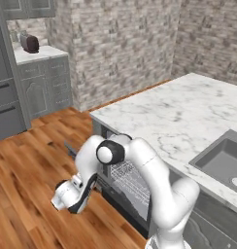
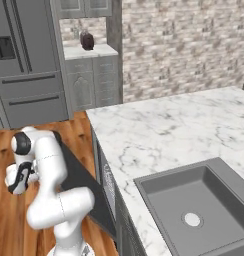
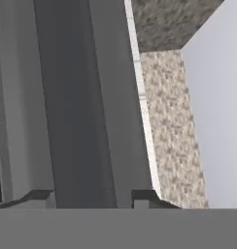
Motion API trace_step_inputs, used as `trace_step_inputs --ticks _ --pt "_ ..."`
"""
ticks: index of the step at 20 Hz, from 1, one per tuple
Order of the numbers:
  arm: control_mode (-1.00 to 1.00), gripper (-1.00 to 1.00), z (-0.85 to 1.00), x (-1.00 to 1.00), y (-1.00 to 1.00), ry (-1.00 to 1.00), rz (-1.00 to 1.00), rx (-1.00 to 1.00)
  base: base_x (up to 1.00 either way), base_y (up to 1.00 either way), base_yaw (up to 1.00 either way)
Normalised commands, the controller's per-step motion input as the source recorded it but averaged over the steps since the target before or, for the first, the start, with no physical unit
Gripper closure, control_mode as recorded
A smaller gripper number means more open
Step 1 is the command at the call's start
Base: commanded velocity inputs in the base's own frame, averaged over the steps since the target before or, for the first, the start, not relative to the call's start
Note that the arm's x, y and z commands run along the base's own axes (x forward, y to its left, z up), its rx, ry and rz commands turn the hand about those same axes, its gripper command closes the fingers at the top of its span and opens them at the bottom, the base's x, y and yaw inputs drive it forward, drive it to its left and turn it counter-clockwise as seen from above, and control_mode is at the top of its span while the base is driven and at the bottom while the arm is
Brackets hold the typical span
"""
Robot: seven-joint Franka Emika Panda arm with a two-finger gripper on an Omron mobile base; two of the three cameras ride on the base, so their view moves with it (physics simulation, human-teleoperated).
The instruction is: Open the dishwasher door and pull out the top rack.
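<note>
Door (image 2: 79, 180): dark panel under the marble desk (image 1: 188, 116), swung partly down, leaning outward. Rack (image 1: 132, 180): wire grid inside the opening, not yet drawn out. Pincer (image 1: 74, 206): low beside the door's outer edge; released or clenched, cannot tell.

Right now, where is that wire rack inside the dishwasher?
In the left base view the top rack sits inside the dishwasher opening under the marble counter, just behind the robot's white arm and left of the sink.

Glossy white arm (image 1: 154, 170), dark joints
</note>
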Motion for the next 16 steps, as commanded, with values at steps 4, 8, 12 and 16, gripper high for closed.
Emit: trace_step_inputs --ticks 4,8,12,16 --pt "-1.00 1.00 -0.42 -1.00 0.75 0.27 0.04 0.16 0.00 0.00 0.00" --pt "-1.00 1.00 -0.46 -1.00 0.75 0.24 0.03 0.17 0.00 0.00 0.00" --pt "-1.00 1.00 -0.28 -0.92 0.64 0.22 0.02 0.17 0.00 0.00 0.00" --pt "-1.00 1.00 -0.11 -0.61 0.32 0.13 0.00 0.11 0.00 0.00 0.00"
